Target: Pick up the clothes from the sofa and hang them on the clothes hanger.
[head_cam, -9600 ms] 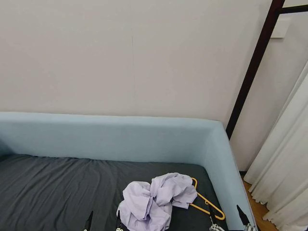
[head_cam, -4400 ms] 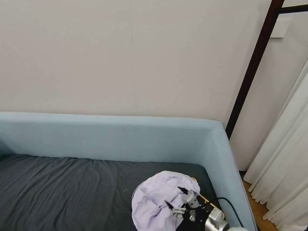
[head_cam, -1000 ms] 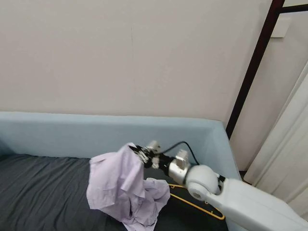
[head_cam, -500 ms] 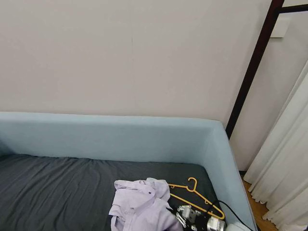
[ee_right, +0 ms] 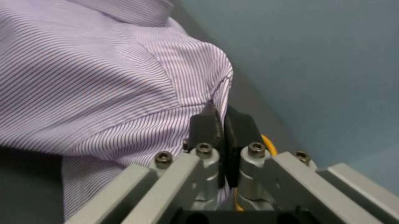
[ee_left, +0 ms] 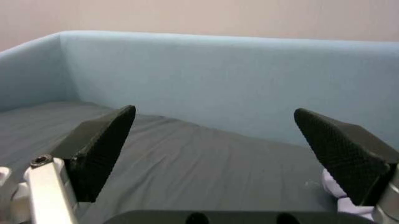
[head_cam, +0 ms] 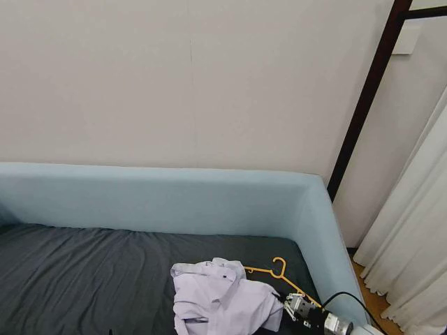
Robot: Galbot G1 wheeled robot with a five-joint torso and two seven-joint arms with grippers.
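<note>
A lilac striped shirt (head_cam: 222,301) lies spread on the sofa's dark grey seat (head_cam: 84,272), near its right end. An orange hanger (head_cam: 281,271) rests on the seat beside the shirt, by the sofa's right arm. My right gripper (head_cam: 288,305) sits low at the shirt's right edge. In the right wrist view its fingers (ee_right: 204,125) are shut on a fold of the shirt (ee_right: 93,70), with a bit of the hanger (ee_right: 268,142) behind. My left gripper (ee_left: 218,149) hangs open over the bare seat, facing the backrest (ee_left: 206,79).
The light blue sofa back (head_cam: 154,202) and right arm (head_cam: 325,230) wall in the seat. A dark pole (head_cam: 364,105) stands against the wall at the right, with white curtains (head_cam: 419,251) beside it. The seat's left part is bare.
Earlier my right arm held the shirt up in the air over the seat. The shirt now lies flat, and the gripper has drawn back low to the right, dragging it slightly.
</note>
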